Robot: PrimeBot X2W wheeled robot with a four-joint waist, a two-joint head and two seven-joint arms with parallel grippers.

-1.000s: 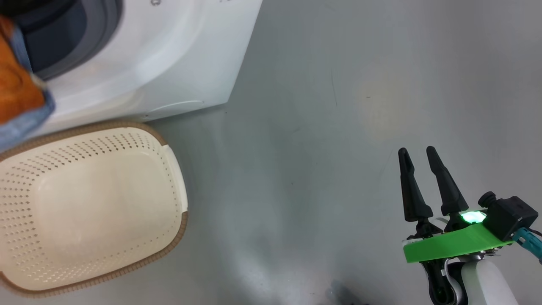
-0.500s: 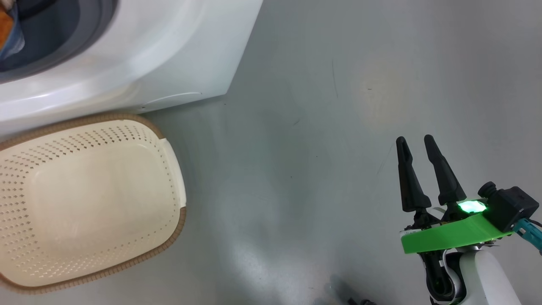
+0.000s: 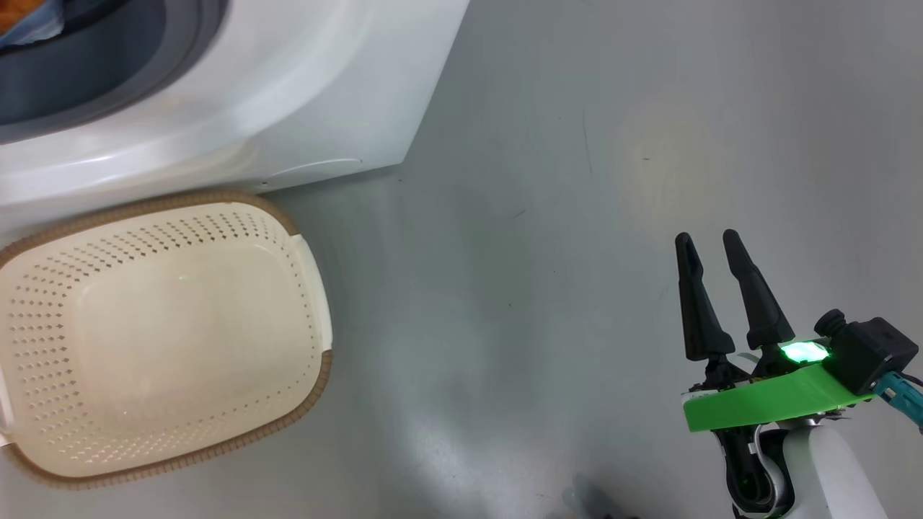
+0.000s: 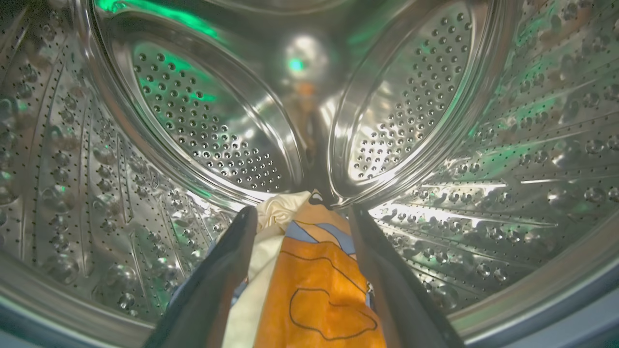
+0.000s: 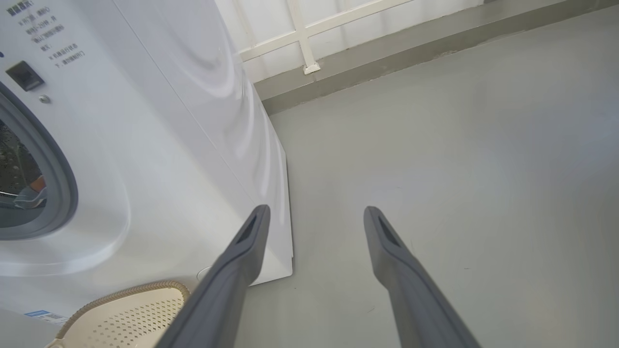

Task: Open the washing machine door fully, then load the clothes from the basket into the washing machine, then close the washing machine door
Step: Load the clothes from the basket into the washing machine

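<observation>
inside the washing machine (image 3: 288,86) drum (image 4: 483,217), the left end effector (image 4: 300,217) is spread, with the clothes (image 4: 314,280) loose between its fingers. fabric could snag on a finger and drag out over the grey ring (image 3: 191,50) on withdrawal. the basket (image 3: 180,339), touching the machine's front, is empty. right of the machine, the right end effector (image 3: 707,238) hangs spread over open floor (image 3: 541,216).

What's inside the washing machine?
The clothes, orange, cream and blue, are in the washing machine, between the left gripper's open fingers. The drum floor around them is bare.
</observation>
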